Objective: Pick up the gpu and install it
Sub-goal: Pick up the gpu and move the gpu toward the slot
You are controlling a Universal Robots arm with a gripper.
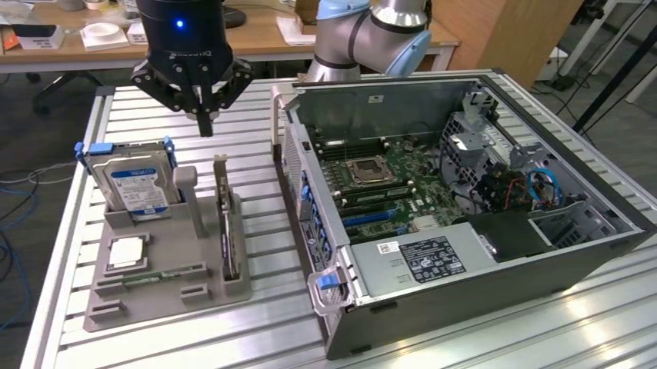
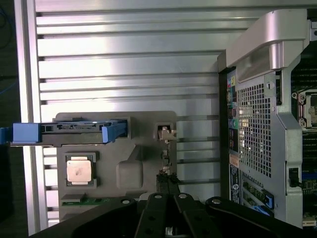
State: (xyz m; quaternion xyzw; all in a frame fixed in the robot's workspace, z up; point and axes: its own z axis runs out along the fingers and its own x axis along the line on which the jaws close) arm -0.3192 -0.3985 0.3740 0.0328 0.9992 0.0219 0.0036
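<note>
A slatted aluminium table [image 1: 154,115] fills the middle, with glare on its slats at five o'clock in the exterior view. Behind it, at twelve o'clock, stands a wooden desk [image 1: 257,46] (small white items [image 1: 103,34] on top). A wooden cabinet [image 1: 513,31] is at one o'clock, and dark floor [image 1: 26,231] with a blue cable [image 1: 26,183] at nine.

Table [image 1: 134,108] was silver aluminium profile, long grooved slats with a rail along the edge, and glare on the bare slats beyond the gripper [image 1: 205,127]. Two items sat directly on it.

1. Grey moulded parts holder [image 1: 154,301] lay flat on the slats, right under the gripper and extending away from it towards the table's near edge.
2. Open PC case [image 1: 482,307], a dark tower, lay on its side with the open face up, lower than the gripper and off to the exterior view's right of it.

Holder and case weren't touching; a strip of bare slats ran between them.
</note>
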